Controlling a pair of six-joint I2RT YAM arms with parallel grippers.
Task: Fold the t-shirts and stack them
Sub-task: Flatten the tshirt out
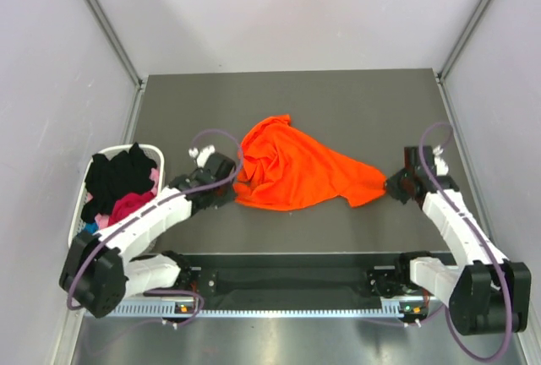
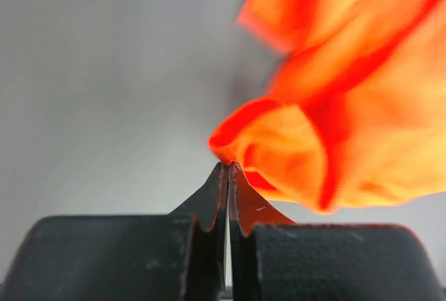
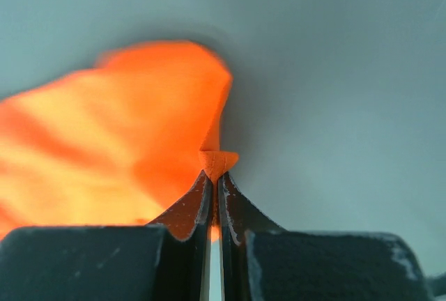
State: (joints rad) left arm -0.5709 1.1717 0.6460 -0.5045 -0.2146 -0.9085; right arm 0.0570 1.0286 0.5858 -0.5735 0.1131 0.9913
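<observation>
A bright orange t-shirt (image 1: 292,166) lies crumpled on the dark table, stretched from left to right. My left gripper (image 1: 234,181) is at its left edge. In the left wrist view the jaws (image 2: 228,166) are shut, with a fold of the orange cloth (image 2: 334,127) caught at their tips. My right gripper (image 1: 390,184) is at the shirt's pointed right corner. Its jaws (image 3: 218,173) are shut on a small nub of orange cloth (image 3: 118,155). More t-shirts, black (image 1: 118,175) and magenta (image 1: 131,206), are heaped in a basket on the left.
The white basket (image 1: 127,147) stands at the table's left edge, beside my left arm. A bit of blue cloth (image 1: 90,228) shows at its near end. Pale walls close in the table (image 1: 338,103) at the back and on both sides.
</observation>
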